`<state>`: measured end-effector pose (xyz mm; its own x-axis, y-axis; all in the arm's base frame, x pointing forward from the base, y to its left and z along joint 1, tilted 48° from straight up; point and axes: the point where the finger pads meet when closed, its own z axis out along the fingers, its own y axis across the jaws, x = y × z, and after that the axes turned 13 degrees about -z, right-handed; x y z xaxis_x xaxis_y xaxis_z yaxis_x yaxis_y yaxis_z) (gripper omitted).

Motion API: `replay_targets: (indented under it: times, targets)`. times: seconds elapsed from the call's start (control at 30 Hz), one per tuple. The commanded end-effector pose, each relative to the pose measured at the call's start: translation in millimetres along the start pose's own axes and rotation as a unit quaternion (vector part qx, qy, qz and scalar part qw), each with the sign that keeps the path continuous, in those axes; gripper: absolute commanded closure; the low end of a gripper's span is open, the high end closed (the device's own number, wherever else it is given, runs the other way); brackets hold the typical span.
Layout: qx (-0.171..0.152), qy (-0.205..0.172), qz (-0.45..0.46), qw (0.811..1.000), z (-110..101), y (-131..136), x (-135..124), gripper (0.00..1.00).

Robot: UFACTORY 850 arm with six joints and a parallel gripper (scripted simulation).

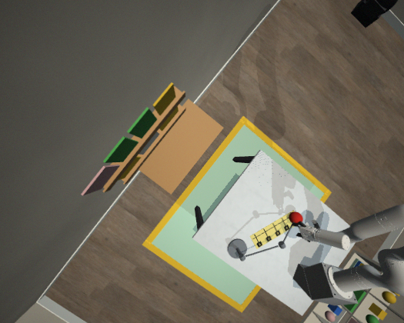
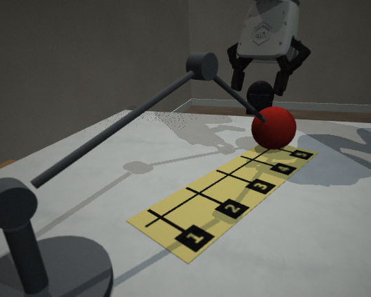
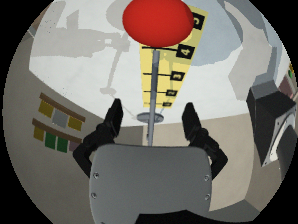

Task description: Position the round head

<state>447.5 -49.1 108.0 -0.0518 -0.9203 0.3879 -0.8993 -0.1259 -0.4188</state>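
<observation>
White bench (image 2: 305, 230) carries a yellow strip (image 2: 213, 208); the red head (image 2: 273, 127) hangs over mark 5 (image 2: 302, 154), end effector (image 2: 258, 83) open and empty just behind it

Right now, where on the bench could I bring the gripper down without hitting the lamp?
Bare bench lies beside the yellow strip on its numbered side, and beyond the red head. Crowded: the strip's far end, where the open gripper hangs behind the head, and under the lamp's rods toward the foot.
</observation>
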Motion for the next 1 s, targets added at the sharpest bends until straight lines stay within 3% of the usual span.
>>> replay_targets:
  times: [0.0,0.27,0.83,0.97]
  targets:
    - [0.000,0.000,0.000,1.000,-21.8,-0.5,0.0,0.00]
    - [0.000,0.000,0.000,1.000,-56.5,-0.5,-0.1,0.00]
    - [0.003,-0.002,0.001,1.000,-106.7,0.0,-0.5,0.00]
    - [0.004,-0.002,0.001,1.000,-108.7,0.0,-0.5,0.00]
